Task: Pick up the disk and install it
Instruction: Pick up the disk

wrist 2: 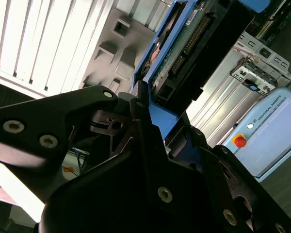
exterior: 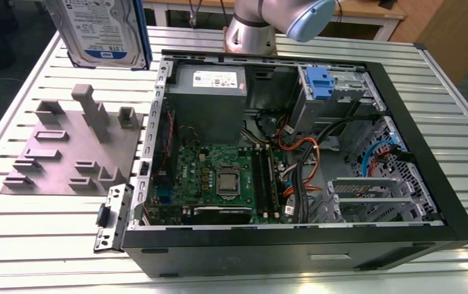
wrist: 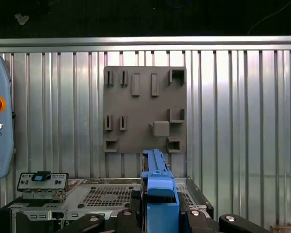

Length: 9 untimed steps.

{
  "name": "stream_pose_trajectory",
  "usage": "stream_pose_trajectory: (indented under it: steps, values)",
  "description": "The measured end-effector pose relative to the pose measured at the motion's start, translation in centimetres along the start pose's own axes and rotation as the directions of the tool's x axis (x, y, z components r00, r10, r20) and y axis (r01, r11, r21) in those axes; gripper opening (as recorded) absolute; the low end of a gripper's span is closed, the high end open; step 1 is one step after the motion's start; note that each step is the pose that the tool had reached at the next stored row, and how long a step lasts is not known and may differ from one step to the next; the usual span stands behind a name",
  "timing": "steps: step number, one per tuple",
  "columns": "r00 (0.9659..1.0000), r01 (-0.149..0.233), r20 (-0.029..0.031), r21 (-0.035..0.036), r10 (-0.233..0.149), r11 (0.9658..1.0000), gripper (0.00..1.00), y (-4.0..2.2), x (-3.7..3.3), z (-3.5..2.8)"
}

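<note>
The exterior view's top edge cuts off the upper part of the disk (exterior: 103, 30) and most of my arm (exterior: 255, 27). In the second wrist view my hand (wrist 2: 160, 110), clamped on the disk, covers its near end, and the label face is turned away. In the first wrist view the disk stands edge-on, both faces hidden, its held end and the computer case (wrist: 106, 196) running off the picture's edge.

Disk (exterior: 99, 30): silver metal body, glossy paper label, blue plastic bracket. Table (exterior: 21, 245): ribbed pale metal, slight sheen. Fixture plate (exterior: 62, 146): matt grey plastic. Computer case (exterior: 299, 251): matt black painted metal.
</note>
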<state>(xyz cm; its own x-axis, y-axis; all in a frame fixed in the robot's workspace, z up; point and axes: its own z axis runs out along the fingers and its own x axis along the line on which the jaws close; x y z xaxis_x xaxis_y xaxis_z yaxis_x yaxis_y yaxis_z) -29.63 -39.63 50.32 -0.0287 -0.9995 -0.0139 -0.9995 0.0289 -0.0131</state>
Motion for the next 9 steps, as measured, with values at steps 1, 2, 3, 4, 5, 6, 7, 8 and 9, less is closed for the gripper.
stream_pose_trajectory:
  steps: [1,2,3,4,5,6,7,8,9]
  values:
    - [1.0,0.0,0.0,0.0,0.0,1.0,0.36,-0.08,0.0,0.0]
    - [1.0,0.0,0.0,0.0,0.0,1.0,0.36,-0.15,0.0,0.0]
    - [1.0,0.0,0.0,0.0,0.0,1.0,0.36,-0.23,-0.01,0.0]
    - [1.0,0.0,0.0,0.0,0.0,1.0,0.36,-0.31,-0.01,0.01]
    - [1.0,0.0,0.0,0.0,0.0,1.0,0.36,-0.4,-0.01,0.01]
    - [1.0,0.0,0.0,0.0,0.0,1.0,0.36,-0.47,-0.01,0.0]
    - [1.0,0.0,-0.0001,0.0,0.0,1.0,0.36,-0.53,-0.01,0.01]
    - [1.0,0.0,-0.0001,0.0,0.0,1.0,0.36,-0.58,-0.01,0.01]
    - [1.0,0.0,-0.0001,-0.0001,0.0,1.0,0.36,-0.63,-0.02,0.0]
